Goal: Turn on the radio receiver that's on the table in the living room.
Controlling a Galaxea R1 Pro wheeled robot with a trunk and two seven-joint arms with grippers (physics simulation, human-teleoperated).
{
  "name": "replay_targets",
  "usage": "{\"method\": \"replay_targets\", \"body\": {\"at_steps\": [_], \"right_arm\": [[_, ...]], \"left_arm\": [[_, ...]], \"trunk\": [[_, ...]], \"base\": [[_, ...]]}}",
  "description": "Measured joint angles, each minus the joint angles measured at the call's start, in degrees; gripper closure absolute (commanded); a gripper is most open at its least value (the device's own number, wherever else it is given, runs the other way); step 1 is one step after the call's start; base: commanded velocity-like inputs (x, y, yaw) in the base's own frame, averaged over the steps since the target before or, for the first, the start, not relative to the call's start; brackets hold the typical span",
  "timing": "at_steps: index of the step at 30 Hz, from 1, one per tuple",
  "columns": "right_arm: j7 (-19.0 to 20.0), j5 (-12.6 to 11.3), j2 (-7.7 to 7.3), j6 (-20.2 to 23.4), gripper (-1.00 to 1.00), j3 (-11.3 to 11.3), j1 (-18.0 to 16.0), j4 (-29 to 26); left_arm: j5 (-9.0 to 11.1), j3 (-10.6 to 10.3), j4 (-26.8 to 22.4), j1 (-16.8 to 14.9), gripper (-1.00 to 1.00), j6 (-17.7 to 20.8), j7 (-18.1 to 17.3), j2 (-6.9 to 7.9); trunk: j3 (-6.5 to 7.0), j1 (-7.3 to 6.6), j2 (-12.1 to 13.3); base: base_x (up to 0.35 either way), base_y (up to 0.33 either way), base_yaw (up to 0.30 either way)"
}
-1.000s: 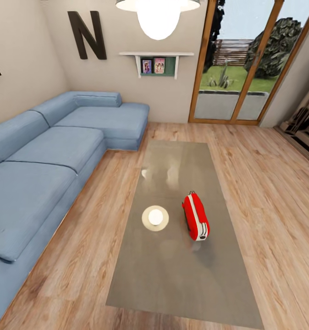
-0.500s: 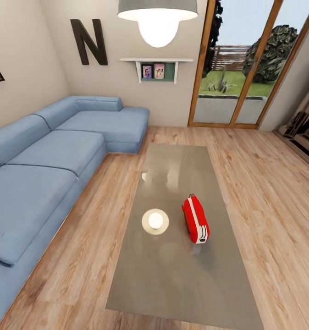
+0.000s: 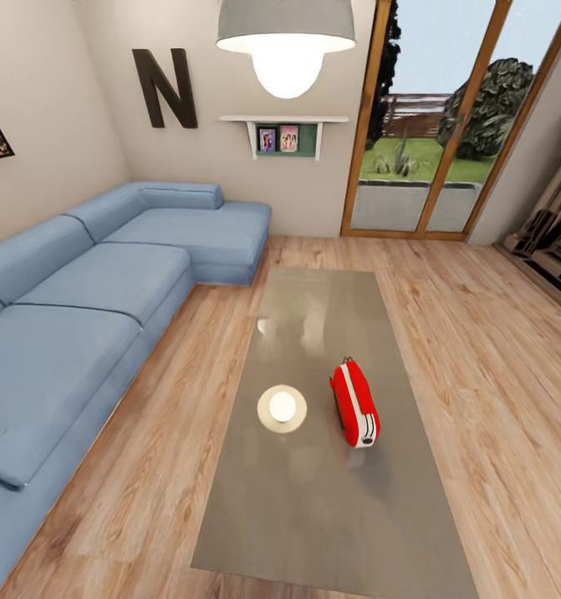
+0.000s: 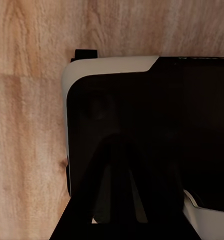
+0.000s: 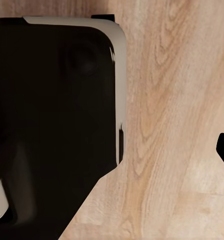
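On the glossy grey-brown coffee table (image 3: 314, 516), right of its middle line, one red radio receiver (image 3: 354, 403) is seen lying with its white-trimmed end turned toward the camera and a thin black wire handle at its far end. Just beside it, to the left and apart from it, one round white light reflection (image 3: 282, 408) is shown on the tabletop. The table is set lengthwise on the light wood floor (image 3: 497, 374) of the living room.

One blue L-shaped sofa (image 3: 81, 299) is placed along the left wall and into the far corner, well apart from the table. One dark letter N (image 3: 165, 87) is fixed on the beige wall above it, and one small white shelf (image 3: 284, 133) carrying two framed pictures is mounted to its right. One pendant lamp (image 3: 285, 42) is hung over the table's far end. Wood-framed glass doors (image 3: 447, 133) are seen at the back right, with a lawn and shrubs behind them.

In the left wrist view, the left gripper (image 4: 119, 200) is made out only as dark shapes over a black, white-edged robot body (image 4: 141, 125), pointed down at the floor; whether it is spread or pressed together cannot be told. In the right wrist view, the right gripper (image 5: 22, 200) is likewise shown as a dark mass against the same kind of black, white-edged body above the floor, and its state cannot be told either.
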Motion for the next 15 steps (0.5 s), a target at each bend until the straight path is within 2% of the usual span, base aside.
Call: {"method": "replay_targets", "body": {"at_steps": [15], "right_arm": [[0.0, -0.1, 0.0, 0.1, -1.0, 0.0, 0.0, 0.0]], "left_arm": [[-0.1, 0.0, 0.0, 0.0, 1.0, 0.0, 0.0, 0.01]], "trunk": [[1.26, 0.0, 0.0]], "base": [[0.0, 0.0, 0.0]]}}
